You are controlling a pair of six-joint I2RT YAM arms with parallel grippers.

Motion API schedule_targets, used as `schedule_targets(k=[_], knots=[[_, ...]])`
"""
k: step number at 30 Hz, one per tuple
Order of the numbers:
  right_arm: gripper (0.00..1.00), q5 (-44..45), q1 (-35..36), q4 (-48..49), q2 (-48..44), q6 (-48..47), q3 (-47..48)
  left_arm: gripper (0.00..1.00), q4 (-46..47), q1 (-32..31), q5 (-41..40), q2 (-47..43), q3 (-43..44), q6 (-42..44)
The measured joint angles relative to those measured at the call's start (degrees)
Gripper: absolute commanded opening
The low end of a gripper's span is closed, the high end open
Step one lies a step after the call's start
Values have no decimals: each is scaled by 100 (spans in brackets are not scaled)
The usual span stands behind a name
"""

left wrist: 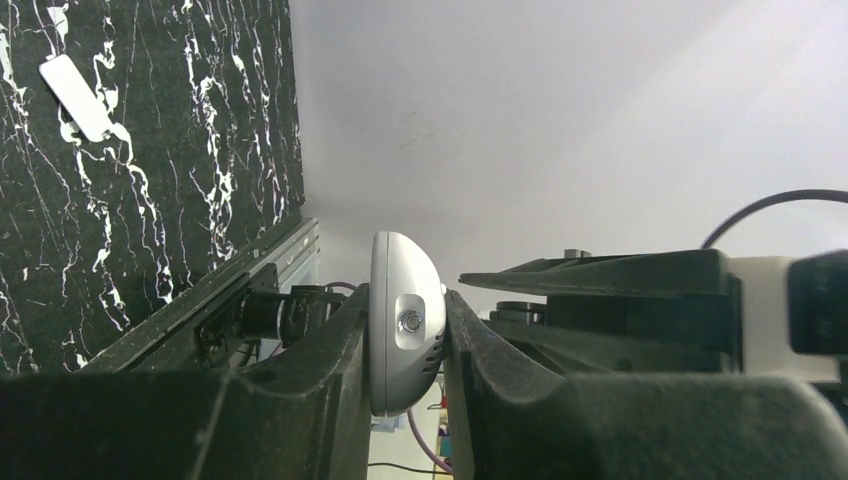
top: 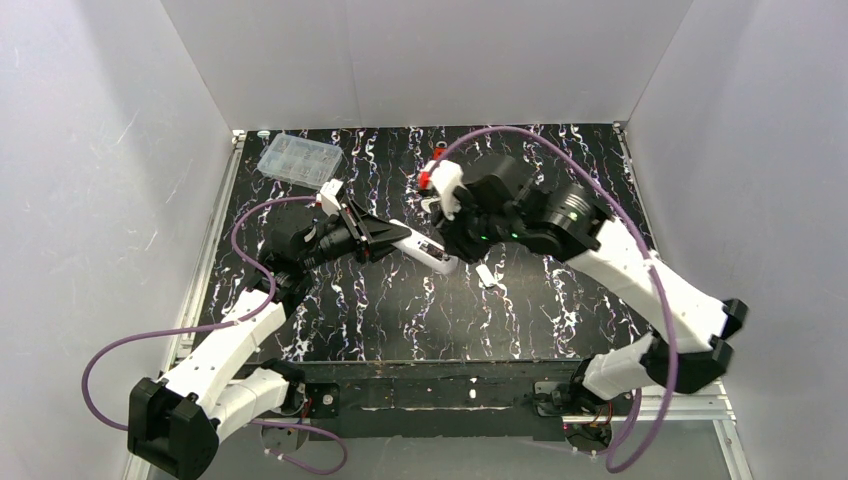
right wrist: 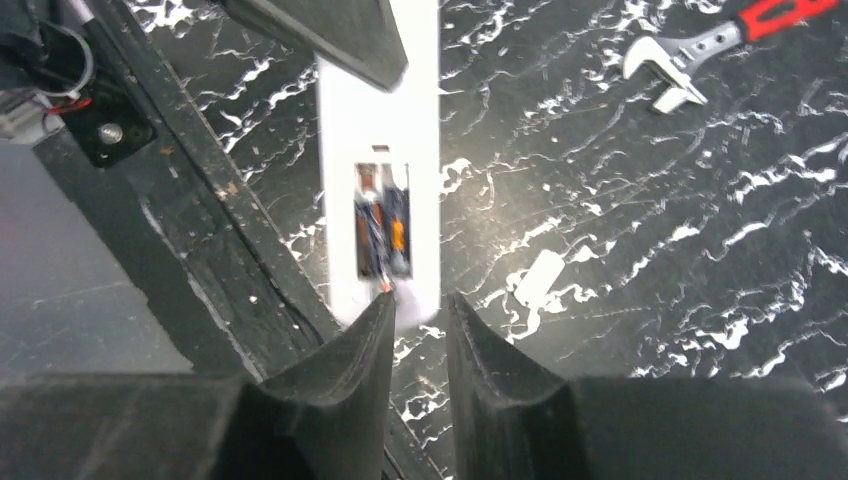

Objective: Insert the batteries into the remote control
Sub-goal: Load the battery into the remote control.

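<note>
Inside the remote control (right wrist: 380, 120), both batteries (right wrist: 383, 235) seem seated.

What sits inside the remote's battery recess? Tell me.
Two batteries lie side by side in the open recess of the remote control. They cover the recess floor, and the left gripper hides the remote's far end.

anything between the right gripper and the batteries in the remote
Nothing visible. The right gripper hangs just off the end of the remote control, and both batteries lie bare in its open recess; a small white flat piece lies apart on the table.
</note>
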Motion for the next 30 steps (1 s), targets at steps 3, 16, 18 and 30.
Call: schedule_targets(k=[3, 16, 18, 30], knots=[[22, 90, -144, 245, -691, 286, -710, 0, 48, -13, 0, 11, 0, -17], [1, -179, -264, 610, -1062, 658, -1207, 0, 94, -28, -4, 24, 0, -28], [1, -236, -264, 671, -1036, 678, -1207, 0, 90, -31, -7, 28, 0, -26], [1, -450, -264, 734, -866, 699, -1207, 0, 90, -35, -13, 28, 0, -26]])
